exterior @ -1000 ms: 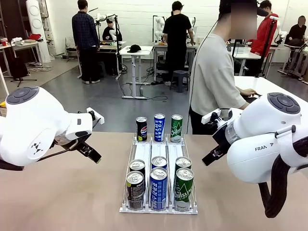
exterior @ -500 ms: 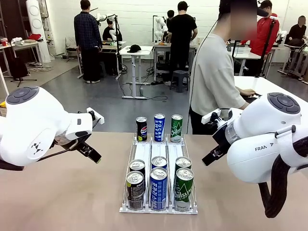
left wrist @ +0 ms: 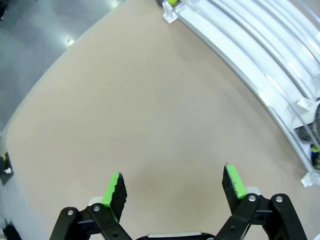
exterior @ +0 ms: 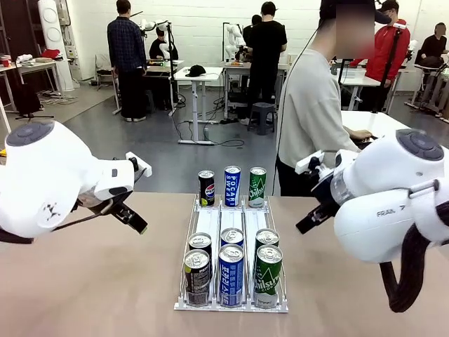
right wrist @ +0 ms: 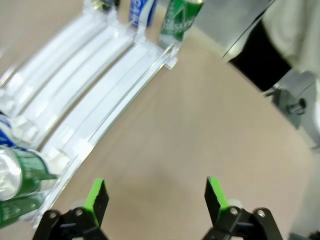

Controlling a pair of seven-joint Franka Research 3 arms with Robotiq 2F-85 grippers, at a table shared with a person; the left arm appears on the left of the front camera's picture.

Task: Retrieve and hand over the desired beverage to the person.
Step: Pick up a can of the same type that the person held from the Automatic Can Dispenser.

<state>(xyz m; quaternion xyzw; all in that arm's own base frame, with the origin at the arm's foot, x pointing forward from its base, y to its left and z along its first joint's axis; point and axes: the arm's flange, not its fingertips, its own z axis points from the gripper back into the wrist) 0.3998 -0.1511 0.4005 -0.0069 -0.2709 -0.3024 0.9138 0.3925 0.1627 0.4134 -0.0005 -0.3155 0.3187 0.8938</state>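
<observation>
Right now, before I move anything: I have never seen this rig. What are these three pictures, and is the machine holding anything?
These are two white robot arms at a tan table. The wide picture comes from a fixed camera between the arms, looking across at the person in a grey sweatshirt. The other two come from cameras on the wrists, looking along each gripper's green-padded fingers: the left gripper and the right gripper. Both are open, hold nothing and hang over bare table. In the middle lies a clear three-lane can rack: black Pepsi cans on the left, blue Pocari Sweat cans in the middle, green cans on the right, two of each at the near end and one at the far end.
</observation>
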